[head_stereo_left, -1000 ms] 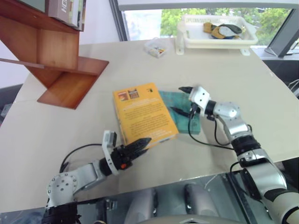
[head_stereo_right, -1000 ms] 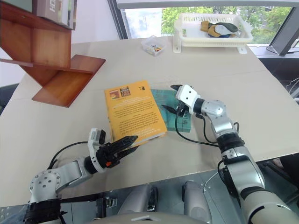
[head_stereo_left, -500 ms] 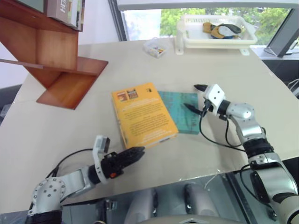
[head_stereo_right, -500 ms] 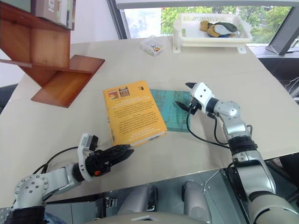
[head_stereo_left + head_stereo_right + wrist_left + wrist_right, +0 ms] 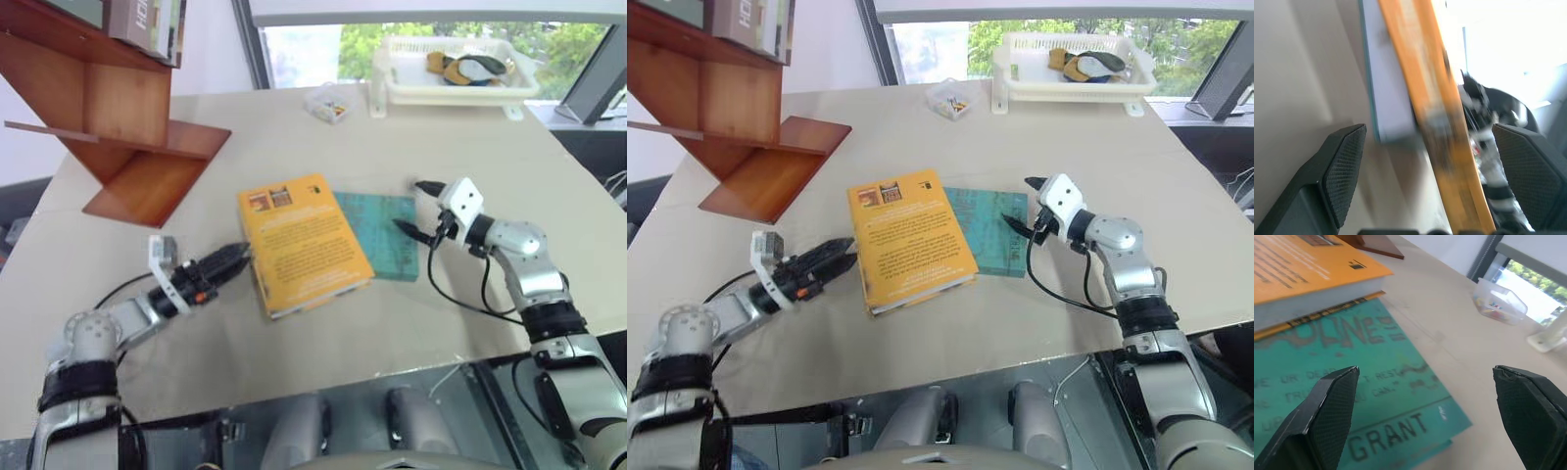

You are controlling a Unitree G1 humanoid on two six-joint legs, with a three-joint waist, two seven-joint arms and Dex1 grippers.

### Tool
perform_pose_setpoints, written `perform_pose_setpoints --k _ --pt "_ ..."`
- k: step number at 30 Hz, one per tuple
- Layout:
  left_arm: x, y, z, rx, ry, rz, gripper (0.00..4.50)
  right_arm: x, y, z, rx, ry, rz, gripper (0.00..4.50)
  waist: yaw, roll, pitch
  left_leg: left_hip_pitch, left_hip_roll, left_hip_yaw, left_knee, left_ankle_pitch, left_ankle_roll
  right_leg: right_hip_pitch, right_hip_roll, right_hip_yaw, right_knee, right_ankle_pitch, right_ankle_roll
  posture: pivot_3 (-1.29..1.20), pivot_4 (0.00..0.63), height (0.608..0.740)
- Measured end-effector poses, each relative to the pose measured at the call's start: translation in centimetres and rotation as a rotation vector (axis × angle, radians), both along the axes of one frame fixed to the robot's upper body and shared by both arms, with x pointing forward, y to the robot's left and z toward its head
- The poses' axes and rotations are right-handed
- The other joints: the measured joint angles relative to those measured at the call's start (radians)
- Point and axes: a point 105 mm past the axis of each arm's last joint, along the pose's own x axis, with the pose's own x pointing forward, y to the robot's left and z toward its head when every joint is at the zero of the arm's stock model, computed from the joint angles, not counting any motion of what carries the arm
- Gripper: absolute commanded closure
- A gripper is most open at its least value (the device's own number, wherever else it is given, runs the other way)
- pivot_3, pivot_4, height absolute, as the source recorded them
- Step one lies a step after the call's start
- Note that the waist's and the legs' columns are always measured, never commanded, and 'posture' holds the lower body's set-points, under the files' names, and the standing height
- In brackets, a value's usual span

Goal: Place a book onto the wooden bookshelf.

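Book (image 5: pixel 304 244) flat on counter (image 5: pixel 470 147) centre, overlapping teal book (image 5: pixel 384 233), long axis 11-to-5; left gripper (image 5: pixel 227 262) at its 9 o'clock edge, jaws released, nearer; right gripper (image 5: pixel 416 208) at 3 o'clock, jaws released; bookshelf (image 5: pixel 118 117) at 10 o'clock

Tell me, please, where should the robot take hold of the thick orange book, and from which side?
Probably the book's free long edge nearest the open left gripper, approached level from the robot's left. It lies flat, its other side partly overlapping the teal book.

two books on the table (image 5: pixel 118 284), one wooden bookshelf (image 5: pixel 127 117), one basket (image 5: pixel 456 83), two grippers
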Motion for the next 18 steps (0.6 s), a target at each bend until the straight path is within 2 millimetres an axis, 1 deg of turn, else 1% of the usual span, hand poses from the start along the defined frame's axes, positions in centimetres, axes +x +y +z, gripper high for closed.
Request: perform_pose_setpoints --k 3,4,6,7,9,11,14,18 --pt "0.7 0.0 0.2 0.011 -0.008 0.005 0.04 -0.3 0.3 0.0 0.006 0.019 0.028 0.0 -0.001 0.0 0.0 -0.001 0.0 0.0 0.0 0.0 0.0 -0.001 0.0 0.0 -0.001 0.0 -0.001 0.0 0.15 0.74" --pt "2.3 -0.2 0.5 0.026 -0.021 0.009 0.04 -1.0 1.2 -0.7 -0.02 0.072 0.114 0.0 0.0 0.0 0.0 -0.002 0.0 -0.001 -0.001 0.0 -0.001 -0.001 0.0 -0.001 -0.002 0.0 -0.001 0.0 0.15 0.74" --pt "2.7 -0.5 0.6 0.025 -0.025 0.003 0.04 -1.6 1.8 -1.1 -0.023 0.116 0.18 0.0 0.0 0.0 0.0 -0.003 -0.001 -0.001 -0.001 0.0 -0.001 -0.001 -0.001 -0.001 -0.002 0.0 -0.001 0.0 0.15 0.74" --pt "3.1 -0.8 0.7 0.024 -0.029 -0.009 0.04 -2.4 2.3 -0.8 0.006 0.138 0.259 0.0 0.002 -0.001 0.001 -0.003 -0.001 -0.002 0.0 0.0 0.0 -0.001 -0.001 -0.002 -0.002 0.0 -0.001 0.0 0.15 0.74" --pt "3.4 -1.1 0.8 0.026 -0.033 -0.02 0.04 -3.0 2.5 -0.1 0.029 0.139 0.313 0.0 0.003 -0.001 0.001 -0.003 -0.001 -0.003 0.0 0.0 0.0 -0.001 -0.001 -0.003 -0.001 0.0 -0.001 0.0 0.15 0.74" --pt "3.8 -1.6 0.9 0.029 -0.034 -0.041 0.04 -3.7 1.8 0.2 0.011 0.167 0.367 0.0 0.008 -0.001 0.001 -0.003 -0.002 -0.004 0.0 0.0 0.0 -0.001 -0.002 -0.004 -0.001 0.0 0.0 0.0 0.15 0.74" --pt "4.1 -1.7 0.9 0.023 -0.035 -0.054 0.04 -4.2 0.5 0.1 -0.044 0.212 0.396 0.0 0.009 -0.001 0.001 -0.003 -0.002 -0.004 0.0 0.0 0.0 -0.001 -0.002 -0.004 -0.001 0.0 0.0 0.0 0.15 0.74" --pt "4.8 -2.2 1.0 0.026 -0.043 -0.073 0.04 -5.5 0.7 -0.1 -0.089 0.286 0.491 0.0 0.012 -0.001 0.001 -0.003 -0.001 -0.004 0.0 0.0 0.0 -0.001 -0.001 -0.005 0.0 0.0 0.0 0.0 0.15 0.74"
